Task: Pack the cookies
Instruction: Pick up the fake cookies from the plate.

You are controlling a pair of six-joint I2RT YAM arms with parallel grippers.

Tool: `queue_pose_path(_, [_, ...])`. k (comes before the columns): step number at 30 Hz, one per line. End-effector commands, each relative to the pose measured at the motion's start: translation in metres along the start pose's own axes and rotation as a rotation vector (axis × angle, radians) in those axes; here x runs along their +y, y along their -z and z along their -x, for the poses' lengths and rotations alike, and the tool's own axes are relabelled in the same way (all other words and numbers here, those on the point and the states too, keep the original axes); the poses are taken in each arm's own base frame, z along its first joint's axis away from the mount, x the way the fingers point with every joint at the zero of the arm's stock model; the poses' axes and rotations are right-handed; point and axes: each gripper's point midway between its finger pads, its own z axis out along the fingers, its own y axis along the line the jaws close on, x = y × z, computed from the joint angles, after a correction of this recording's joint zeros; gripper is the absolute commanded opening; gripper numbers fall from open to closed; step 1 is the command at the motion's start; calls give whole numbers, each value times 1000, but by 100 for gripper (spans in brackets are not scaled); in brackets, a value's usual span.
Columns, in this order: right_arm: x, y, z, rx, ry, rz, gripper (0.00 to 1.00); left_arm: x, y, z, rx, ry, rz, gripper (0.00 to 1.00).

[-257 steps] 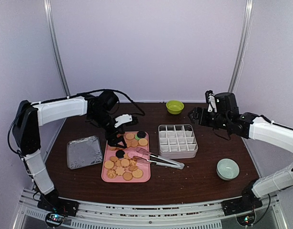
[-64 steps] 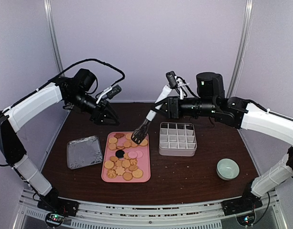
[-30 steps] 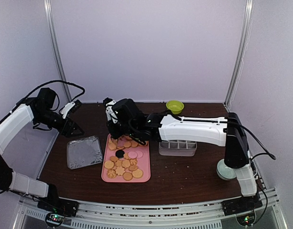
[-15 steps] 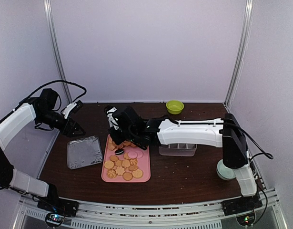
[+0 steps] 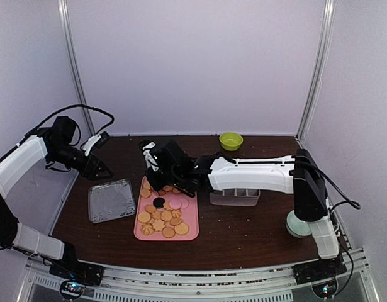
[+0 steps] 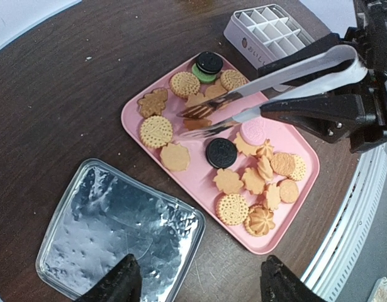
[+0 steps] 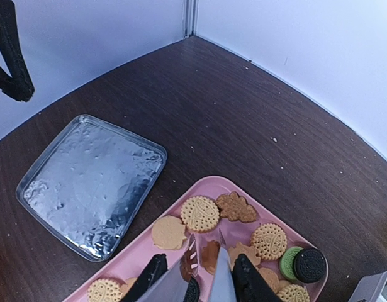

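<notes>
Several cookies (image 5: pixel 165 217) lie on a pink tray (image 5: pixel 188 234): tan round and flower ones, a black one (image 6: pixel 221 152) and a green one (image 6: pixel 201 74). My right gripper (image 7: pixel 196 283) reaches over the tray's far end, shut on metal tongs (image 6: pixel 275 75). The tong tips stand on either side of a small brown cookie (image 7: pixel 210 255) near a round tan one (image 7: pixel 199 214). Out to the left my left gripper (image 6: pixel 202 286) hangs high above a foil tray (image 6: pixel 117 233), open, with nothing between its fingers (image 6: pixel 127 283).
The foil tray (image 5: pixel 111 200) sits left of the pink tray. A white divided box (image 5: pixel 234 196) stands to its right, partly under my right arm. A green bowl (image 5: pixel 231 139) is at the back, a pale bowl (image 5: pixel 299 225) at front right.
The right arm has swung far across from the right to over the tray's far end and the tongs have narrowed around the brown cookie. The left arm has moved up and out to the left.
</notes>
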Motion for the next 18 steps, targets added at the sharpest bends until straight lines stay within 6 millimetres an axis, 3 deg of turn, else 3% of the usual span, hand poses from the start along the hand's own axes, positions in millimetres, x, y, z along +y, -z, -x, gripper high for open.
queue_pose_path(1, [-20,8,4,-9,-9,-30,34,-2,6,10,-31,-20,-19,67])
queue_pose_path(8, [-20,16,10,-18,-28,-9,24,-3,6,12,-34,-18,-28,67])
queue_pose_path(14, [-26,43,52,-110,-60,1,14,-4,5,12,-28,-16,-38,66])
queue_pose_path(18, [-42,71,86,-183,-98,6,11,-4,4,11,-16,-9,-45,65])
